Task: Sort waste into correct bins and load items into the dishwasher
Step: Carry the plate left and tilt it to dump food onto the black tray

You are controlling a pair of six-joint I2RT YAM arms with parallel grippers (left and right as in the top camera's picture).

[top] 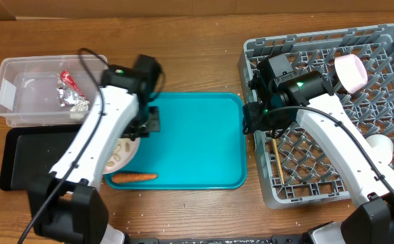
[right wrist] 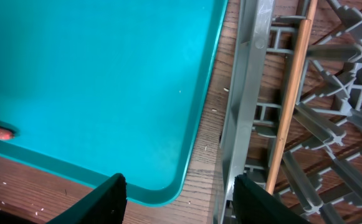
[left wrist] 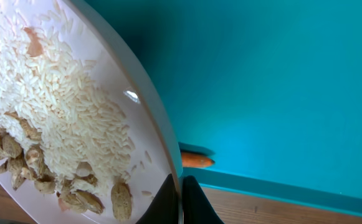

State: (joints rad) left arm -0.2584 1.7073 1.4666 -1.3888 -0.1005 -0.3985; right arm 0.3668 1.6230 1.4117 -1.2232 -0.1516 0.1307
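My left gripper [top: 144, 126] [left wrist: 181, 200] is shut on the rim of the round white plate [top: 123, 155] [left wrist: 115, 93]. The plate is tilted over the left edge of the teal tray and carries pale rice and peanut scraps [left wrist: 50, 118]. The orange carrot [top: 134, 177] [left wrist: 196, 161] lies on the teal tray's front left. My right gripper [top: 253, 123] [right wrist: 181, 198] is open and empty over the gap between the teal tray and the grey dish rack [top: 268, 186] [right wrist: 249, 93]. Wooden chopsticks [top: 277, 160] [right wrist: 290, 106] lie in the rack. Red and silver wrappers [top: 70, 91] sit in the clear tub [top: 10, 95].
The teal tray [top: 197, 142] [left wrist: 280, 74] [right wrist: 106, 68] lies between the arms. The flat black tray [top: 27, 159] lies in front of the tub. A pale-pink bowl [top: 351, 72] and a white cup [top: 380, 146] stand in the rack.
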